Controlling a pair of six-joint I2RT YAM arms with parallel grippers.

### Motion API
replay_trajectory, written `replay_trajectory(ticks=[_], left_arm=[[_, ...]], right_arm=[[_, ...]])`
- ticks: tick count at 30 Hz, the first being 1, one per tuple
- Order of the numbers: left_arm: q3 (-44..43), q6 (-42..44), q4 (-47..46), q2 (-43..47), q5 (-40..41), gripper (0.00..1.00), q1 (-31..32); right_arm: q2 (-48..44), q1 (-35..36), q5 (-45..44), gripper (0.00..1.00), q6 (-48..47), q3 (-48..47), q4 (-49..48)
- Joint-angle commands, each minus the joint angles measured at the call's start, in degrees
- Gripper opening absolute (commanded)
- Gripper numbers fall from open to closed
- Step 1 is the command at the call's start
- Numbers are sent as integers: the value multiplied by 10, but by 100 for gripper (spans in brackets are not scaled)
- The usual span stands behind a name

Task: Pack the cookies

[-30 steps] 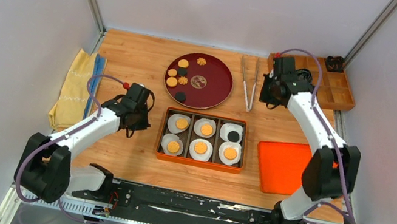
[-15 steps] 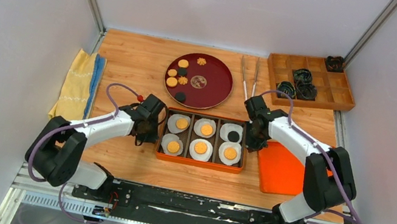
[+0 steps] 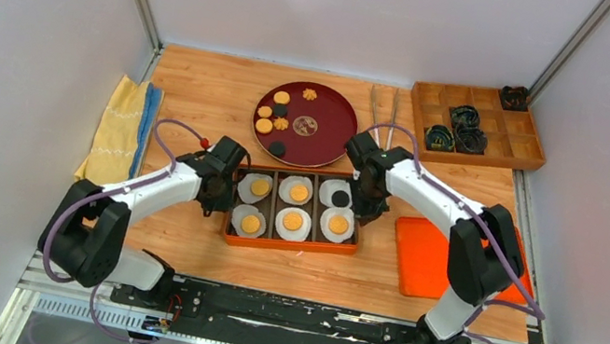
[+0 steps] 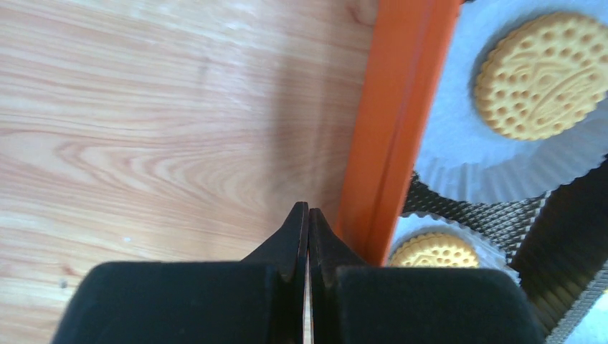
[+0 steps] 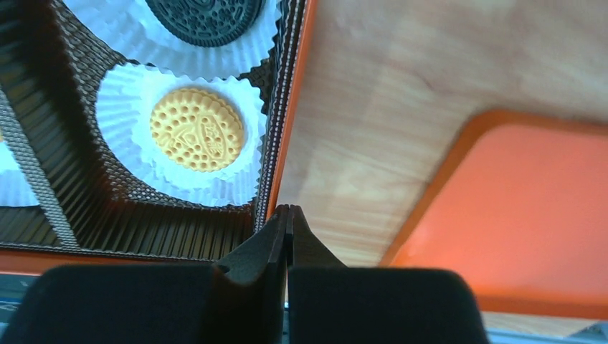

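Note:
An orange box point(image 3: 288, 244) holds six white paper cups, each with one cookie: five golden ones point(image 3: 293, 221) and one dark one point(image 3: 339, 197). Several more cookies point(image 3: 279, 112) lie on the left of a round dark red plate point(image 3: 328, 129). My left gripper point(image 3: 218, 196) is shut and empty, pressed against the box's left wall point(image 4: 387, 136); its tips point(image 4: 308, 212) show beside the orange rim. My right gripper point(image 3: 364, 209) is shut and empty at the box's right wall point(image 5: 290, 122), with its tips point(image 5: 288, 212) just outside the rim.
An orange lid point(image 3: 433, 256) lies to the right of the box. Metal tongs point(image 3: 383, 120) lie behind it. A wooden compartment tray point(image 3: 513, 150) with dark cups sits at the back right. A yellow cloth point(image 3: 114, 134) lies at the left.
The right arm swung in to the box's right side from the wooden tray; the left moved only a little. The box has since slid left and turned slightly, with both grippers against it.

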State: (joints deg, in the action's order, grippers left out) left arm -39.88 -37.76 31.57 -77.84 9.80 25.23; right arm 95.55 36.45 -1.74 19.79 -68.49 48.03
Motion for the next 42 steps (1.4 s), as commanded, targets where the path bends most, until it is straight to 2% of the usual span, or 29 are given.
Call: replay_trajectory(ticks=[1, 5, 8, 16, 22, 25, 29, 35, 39, 42], left_arm=[[-38, 9, -13, 26, -20, 0, -38], [-64, 41, -9, 23, -20, 0, -95], [-83, 60, -29, 11, -33, 0, -115], [-128, 81, -108, -94, -82, 0, -123], [-174, 74, -101, -123, -59, 0, -124], [-200, 70, -77, -119, -29, 0, -124], [-238, 64, -9, -109, 10, 0, -123], [-217, 62, 51, 0, 81, 0, -120], [-207, 83, 42, 73, 56, 0, -97], [-214, 87, 25, 89, 26, 1, -66]], right_arm=[[47, 34, 150, 0, -17, -79, -56], [97, 35, 182, 0, -29, -120, -55], [129, 36, 208, 0, -29, -141, -62], [185, 37, 210, 0, -31, -202, -66], [249, 24, 201, 0, -40, -302, -44], [253, 20, 184, 0, -41, -315, -37], [220, 19, 88, 0, -32, -286, -20], [92, 19, -69, 16, -9, -159, -3], [4, 15, -163, 26, 23, -58, 30], [-41, 7, -178, 31, 51, -2, 55]])
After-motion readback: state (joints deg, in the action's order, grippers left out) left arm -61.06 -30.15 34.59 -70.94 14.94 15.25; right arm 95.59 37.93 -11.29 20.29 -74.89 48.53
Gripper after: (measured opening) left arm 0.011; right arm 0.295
